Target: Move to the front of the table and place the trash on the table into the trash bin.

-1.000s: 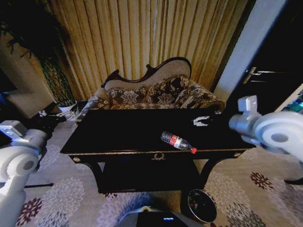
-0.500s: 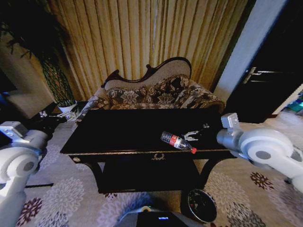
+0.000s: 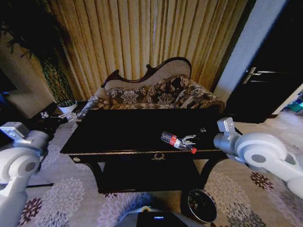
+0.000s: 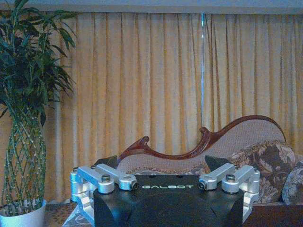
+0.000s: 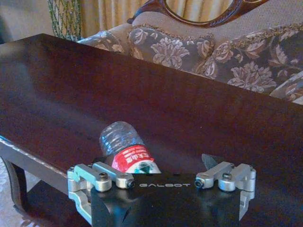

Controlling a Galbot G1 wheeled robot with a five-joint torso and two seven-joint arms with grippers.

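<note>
Before me stands the table [image 3: 123, 132], dark and gold-trimmed, with a floral sofa [image 3: 156, 92] just behind it, long golden curtains [image 3: 142, 38] at the back, and a potted plant [image 3: 54, 75] off to my left. Down on the patterned carpet [image 3: 61, 194] near the table's right leg sits the trash bin [image 3: 202, 205], its dark mouth facing up. My right arm reaches in from the right side over the table's front edge, and my right gripper [image 3: 189, 139] hovers just beside the bottle [image 3: 177, 142], which lies on its side near the front right of the tabletop with its red cap pointing toward the edge. From my right wrist the bottle [image 5: 125, 149] shows between my spread fingers [image 5: 99, 177], red label up, not clamped; the jaws stand wide apart and hold nothing. My left arm is parked raised at my left side, and its wrist camera looks across my left gripper [image 4: 168, 184], wide open and empty, toward the sofa back and curtains.
</note>
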